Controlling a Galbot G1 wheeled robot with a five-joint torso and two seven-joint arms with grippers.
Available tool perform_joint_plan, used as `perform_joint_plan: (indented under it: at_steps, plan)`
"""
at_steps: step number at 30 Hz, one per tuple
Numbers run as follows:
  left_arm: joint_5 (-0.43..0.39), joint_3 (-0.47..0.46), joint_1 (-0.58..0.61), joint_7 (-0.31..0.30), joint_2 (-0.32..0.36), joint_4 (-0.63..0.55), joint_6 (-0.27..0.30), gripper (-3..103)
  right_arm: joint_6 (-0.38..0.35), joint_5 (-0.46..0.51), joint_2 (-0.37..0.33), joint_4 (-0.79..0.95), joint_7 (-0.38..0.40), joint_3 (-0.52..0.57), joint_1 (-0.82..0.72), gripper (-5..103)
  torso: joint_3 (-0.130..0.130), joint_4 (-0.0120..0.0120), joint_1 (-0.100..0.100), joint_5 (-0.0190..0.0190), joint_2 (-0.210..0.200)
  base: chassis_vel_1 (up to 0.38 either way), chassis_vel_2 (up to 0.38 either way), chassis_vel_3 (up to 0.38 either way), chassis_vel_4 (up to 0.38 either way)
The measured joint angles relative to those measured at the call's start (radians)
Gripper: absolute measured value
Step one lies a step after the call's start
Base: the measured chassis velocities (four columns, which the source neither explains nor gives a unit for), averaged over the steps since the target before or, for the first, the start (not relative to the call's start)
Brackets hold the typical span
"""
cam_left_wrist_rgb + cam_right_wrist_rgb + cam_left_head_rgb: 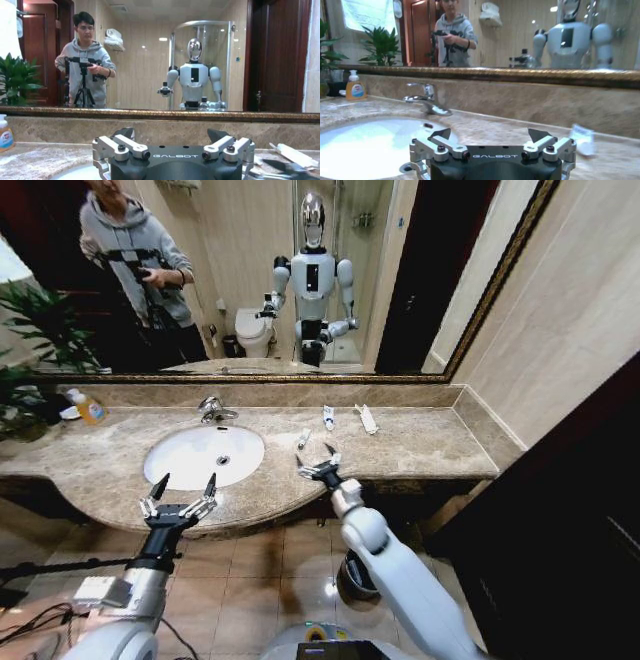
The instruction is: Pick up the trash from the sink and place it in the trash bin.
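Soap bottle (88, 409) stood at the far left of the desk (420, 442), near the plant (35, 330). Left gripper (186, 488) hovered over the front rim of the sink (204, 455), forearm reaching up from the lower left, fingers spread wide and pointing toward the mirror (250, 270), nothing between them. Tap (211, 409) stood behind the basin.

Right of the sink, three trash pieces lay on the desk: a small tube (304, 438), long axis roughly toward the mirror with a slight tilt; a white tube (328, 417) lying nearly front-to-back; a flat white packet (367, 418) angled, its far end leaning left. Cap ends too small to tell, possibly blue.

Right gripper (316, 461) hovered just in front of the nearest tube, arm stretched from the lower right, fingers apart and empty. Trash bin (357, 576) sat on the floor under the right arm.
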Motion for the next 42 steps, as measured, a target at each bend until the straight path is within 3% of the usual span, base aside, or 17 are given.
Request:
perform_joint_plan:
  at_steps: [4, 10, 14, 18, 31, 34, 37, 39, 40, 42]
  plan:
    - [0.000, 0.000, 0.000, 0.000, 0.000, 0.000, 0.000, 100, -0.027, 0.047, 0.049, -0.094, 0.069, -0.064, 0.092, 100, 0.000, 0.0000, 0.000, 0.0000, 0.000, 0.000, 0.000, 0.000, 0.000]
    - [0.000, 0.000, 0.000, 0.000, 0.000, 0.000, 0.000, 100, -0.039, 0.066, 0.091, -0.212, 0.118, -0.099, 0.187, 102, 0.000, 0.0000, 0.000, 0.0003, 0.000, 0.000, 0.000, 0.000, 0.000]
    - [0.000, 0.000, 0.000, 0.000, 0.000, 0.000, 0.000, 100, -0.039, 0.085, 0.113, -0.299, 0.143, -0.112, 0.241, 99, 0.000, 0.0000, 0.000, 0.0003, 0.000, 0.000, 0.000, 0.000, 0.000]
    - [0.000, 0.000, 0.000, 0.000, 0.000, 0.000, 0.000, 100, -0.043, 0.100, 0.119, -0.349, 0.154, -0.110, 0.263, 95, 0.000, 0.0000, 0.000, 0.0004, 0.000, 0.000, 0.000, 0.000, 0.000]
    - [0.000, 0.000, 0.000, 0.000, 0.000, 0.000, 0.000, 100, -0.022, 0.077, 0.113, -0.399, 0.152, -0.060, 0.259, 101, 0.000, -0.0001, 0.000, 0.0004, 0.000, 0.000, 0.000, 0.000, 0.000]
    - [0.000, 0.000, 0.000, 0.000, 0.000, 0.000, 0.000, 100, -0.022, 0.075, 0.109, -0.399, 0.146, -0.057, 0.254, 93, 0.000, -0.0001, 0.000, 0.0004, 0.000, 0.000, 0.000, 0.000, 0.000]
    - [0.000, 0.000, 0.000, 0.000, 0.000, 0.000, 0.000, 100, -0.022, 0.069, 0.097, -0.397, 0.124, -0.056, 0.247, 77, 0.000, -0.0001, 0.000, 0.0004, 0.000, 0.000, 0.000, 0.000, 0.000]
    - [0.000, 0.000, 0.000, 0.000, 0.000, 0.000, 0.000, 100, -0.022, 0.067, 0.094, -0.396, 0.122, -0.056, 0.246, 77, 0.000, -0.0001, 0.000, 0.0004, 0.000, 0.000, 0.000, 0.000, 0.000]
    - [0.000, 0.000, 0.000, 0.000, 0.000, 0.000, 0.000, 100, -0.026, 0.061, 0.086, -0.391, 0.119, -0.058, 0.244, 66, 0.000, -0.0001, 0.000, 0.0004, 0.000, 0.000, 0.000, 0.000, 0.000]
    - [0.000, 0.000, 0.000, 0.000, 0.000, 0.000, 0.000, 100, -0.031, 0.060, 0.083, -0.388, 0.119, -0.059, 0.244, 61, 0.000, -0.0001, 0.000, 0.0004, 0.000, 0.000, 0.000, 0.000, 0.000]
